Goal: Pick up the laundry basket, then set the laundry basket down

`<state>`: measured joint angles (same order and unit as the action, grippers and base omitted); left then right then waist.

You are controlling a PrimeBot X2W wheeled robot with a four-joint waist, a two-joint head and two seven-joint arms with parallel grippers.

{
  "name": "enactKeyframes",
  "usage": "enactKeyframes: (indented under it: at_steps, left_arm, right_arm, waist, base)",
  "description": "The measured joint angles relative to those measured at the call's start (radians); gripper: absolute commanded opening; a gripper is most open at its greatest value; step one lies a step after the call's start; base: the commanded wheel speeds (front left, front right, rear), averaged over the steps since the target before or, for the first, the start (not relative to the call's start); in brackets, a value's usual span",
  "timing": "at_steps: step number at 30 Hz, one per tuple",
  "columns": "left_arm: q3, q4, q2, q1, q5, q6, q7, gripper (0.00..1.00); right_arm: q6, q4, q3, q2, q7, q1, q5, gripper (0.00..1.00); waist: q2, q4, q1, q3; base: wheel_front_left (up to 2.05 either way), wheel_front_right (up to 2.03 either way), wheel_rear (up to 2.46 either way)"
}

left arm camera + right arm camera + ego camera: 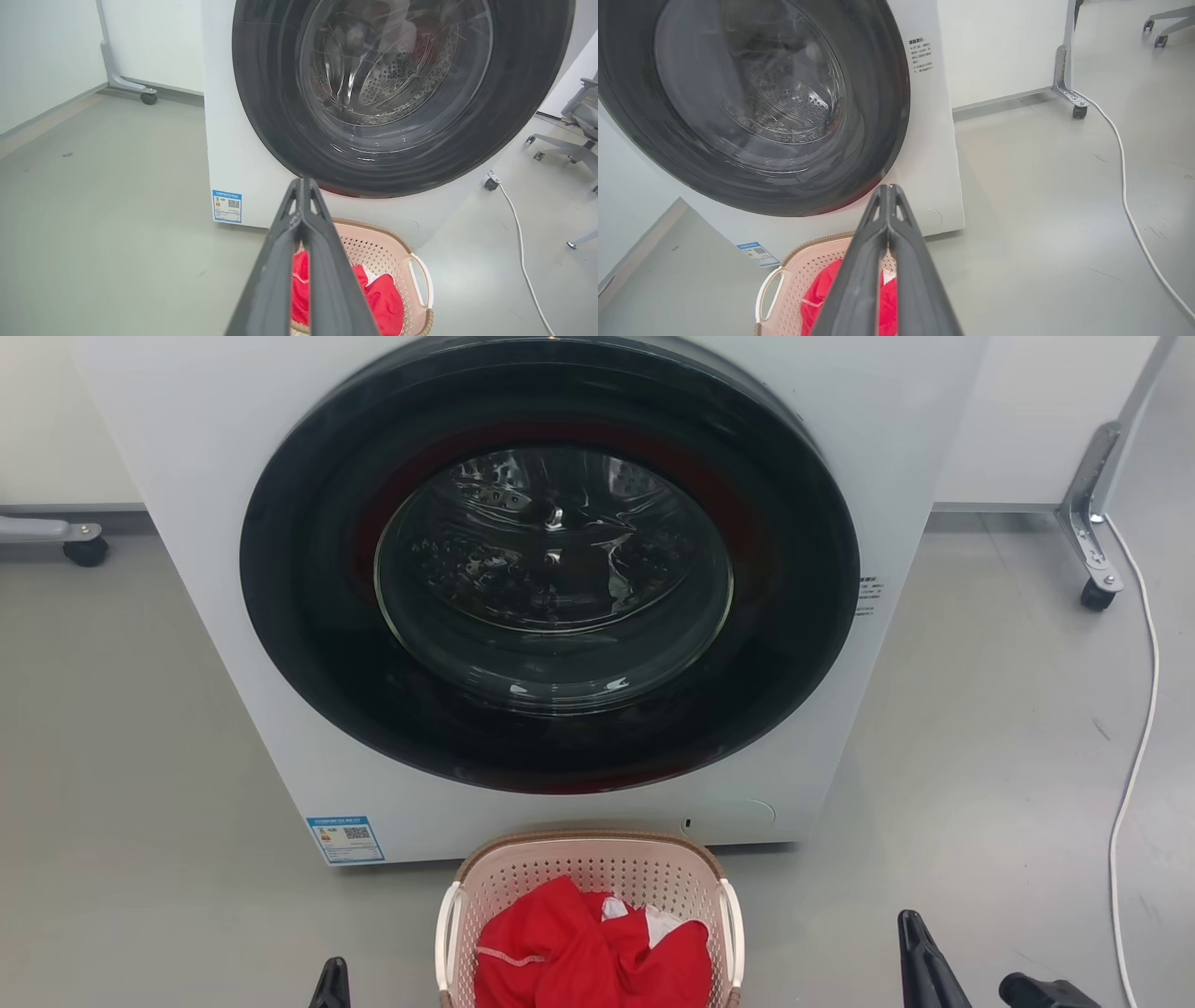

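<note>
Pink-white plastic, the laundry basket (597, 875) is set on the floor (140, 728) just before the washing machine (233, 616), red clothing (579, 957) held inside; left pincer (302, 183) and right pincer (888, 187) are seen closed and empty, one to each side

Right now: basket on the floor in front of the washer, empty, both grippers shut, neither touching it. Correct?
Not empty: the head view shows red clothing in the laundry basket. The rest holds: it stands before the washing machine, left gripper and right gripper shut, clear of it.
</note>
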<state>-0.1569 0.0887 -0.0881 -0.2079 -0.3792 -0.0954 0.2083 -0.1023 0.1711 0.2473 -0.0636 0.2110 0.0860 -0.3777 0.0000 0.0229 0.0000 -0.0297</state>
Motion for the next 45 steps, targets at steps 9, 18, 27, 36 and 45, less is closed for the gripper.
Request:
enactKeyframes:
  at_steps: [9, 18, 27, 36, 45]
  left_arm:
    - [0.027, 0.021, 0.004, 0.025, -0.133, 0.02, -0.039, 0.0]
    - [0.053, 0.042, 0.01, 0.056, -0.26, 0.043, -0.075, 0.0]
    - [0.083, 0.065, 0.014, 0.087, -0.399, 0.07, -0.111, 0.0]
    - [0.109, 0.089, 0.019, 0.115, -0.525, 0.088, -0.145, 0.0]
    - [0.131, 0.106, 0.023, 0.144, -0.636, 0.11, -0.173, 0.0]
  right_arm:
    - [0.024, 0.012, -0.04, 0.002, -0.037, -0.016, -0.139, 0.0]
    - [0.046, 0.025, -0.082, 0.005, -0.077, -0.037, -0.267, 0.0]
    - [0.069, 0.039, -0.127, 0.008, -0.116, -0.058, -0.405, 0.0]
    - [0.094, 0.056, -0.166, 0.01, -0.149, -0.072, -0.531, 0.0]
    - [0.113, 0.066, -0.2, 0.012, -0.176, -0.084, -0.645, 0.0]
  waist:
    - [0.0, -0.002, 0.0002, 0.003]
    - [0.0, -0.005, 0.0001, 0.007]
    - [0.0, -0.008, 0.0002, 0.01]
    - [0.0001, -0.01, 0.0002, 0.013]
    - [0.0, -0.012, 0.0002, 0.016]
  base:
    - [0.0, 0.0, 0.0]
    - [0.0, 0.0, 0.0]
    - [0.0, 0.0, 0.0]
    - [0.0, 0.0, 0.0]
    - [0.0, 0.0, 0.0]
